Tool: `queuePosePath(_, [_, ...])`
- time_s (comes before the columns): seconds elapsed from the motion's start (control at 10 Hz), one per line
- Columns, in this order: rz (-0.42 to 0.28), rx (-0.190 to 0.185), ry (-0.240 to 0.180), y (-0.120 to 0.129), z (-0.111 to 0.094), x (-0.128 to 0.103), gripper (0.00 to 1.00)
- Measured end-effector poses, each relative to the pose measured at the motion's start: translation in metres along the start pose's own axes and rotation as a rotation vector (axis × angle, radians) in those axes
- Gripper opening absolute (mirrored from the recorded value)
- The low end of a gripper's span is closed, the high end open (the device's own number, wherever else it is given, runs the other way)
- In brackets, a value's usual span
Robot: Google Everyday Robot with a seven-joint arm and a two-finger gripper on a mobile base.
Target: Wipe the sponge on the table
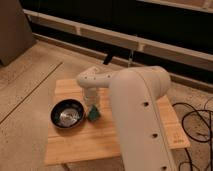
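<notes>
Gripper (93, 107) holds sponge (94, 115) on table (80, 142), clear of edges (bowl (67, 114) beside).

Speckled beige floor (30, 75) meets a dark wall (150, 25).

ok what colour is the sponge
The sponge is teal-green, seen in the camera view, held in the gripper beside the black bowl.

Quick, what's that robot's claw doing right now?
Gripper: closed on the sponge, down at the table, right beside the black bowl.
</notes>
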Motion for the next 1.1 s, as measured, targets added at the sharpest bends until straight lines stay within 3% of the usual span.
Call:
queuePosePath(0.3, [0.076, -0.034, -0.019, -0.005, 0.018, 0.013, 0.0])
queuePosePath(0.6, [0.165, -0.03, -0.018, -0.034, 0.03, 0.042, 0.0])
queuePosePath(1.1, [0.283, 0.037, -0.026, -0.099, 0.019, 0.072, 0.0])
